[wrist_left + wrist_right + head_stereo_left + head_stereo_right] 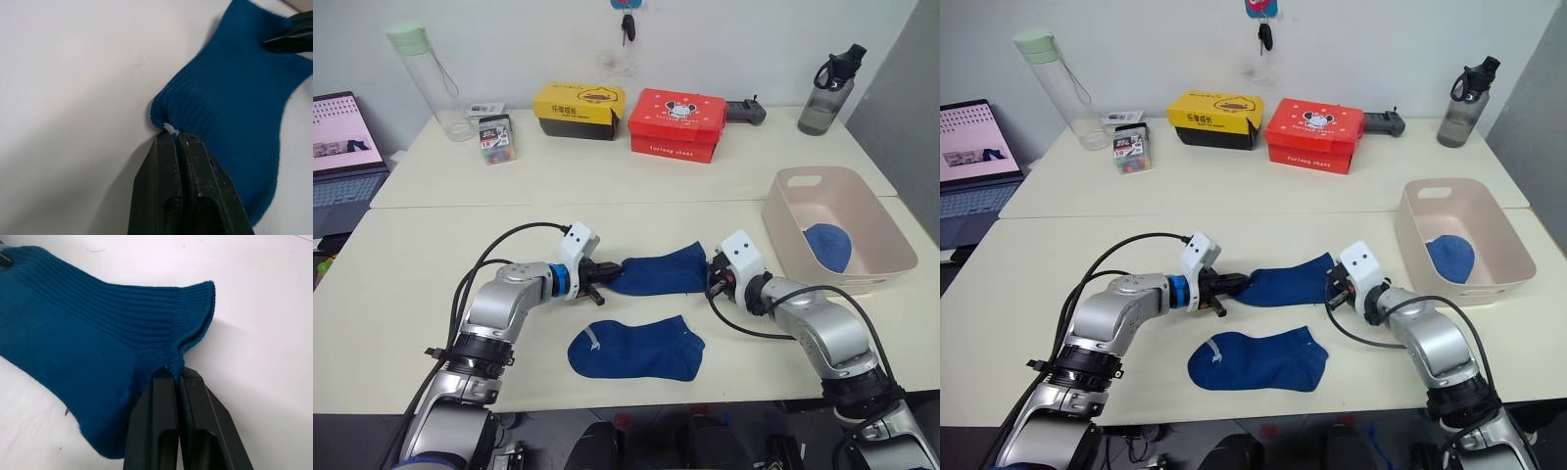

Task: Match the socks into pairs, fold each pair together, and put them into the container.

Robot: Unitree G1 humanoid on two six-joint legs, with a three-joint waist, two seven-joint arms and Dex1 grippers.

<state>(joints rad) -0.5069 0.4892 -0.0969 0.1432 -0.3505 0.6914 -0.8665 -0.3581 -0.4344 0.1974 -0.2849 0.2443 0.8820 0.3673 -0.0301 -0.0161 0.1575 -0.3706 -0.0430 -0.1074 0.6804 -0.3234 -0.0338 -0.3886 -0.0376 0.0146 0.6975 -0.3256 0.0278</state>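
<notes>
Left eye view: you've got both grippers, left gripper & right gripper, pinched on one blue sock; 2nd sock below fingers, unfolded; container holds one blue bundle.

Head stereo overlooking table, wrist views close on sock

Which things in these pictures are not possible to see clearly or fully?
- Blue bundle in the container: whether one sock or a folded pair, too small to tell in the eye views.
- Held sock: the edge inside the left pincer is covered by its fingers; likewise at the right pincer.
- Print on the yellow box and red box: too small.
- Laptop: cut by the left edge.
</notes>
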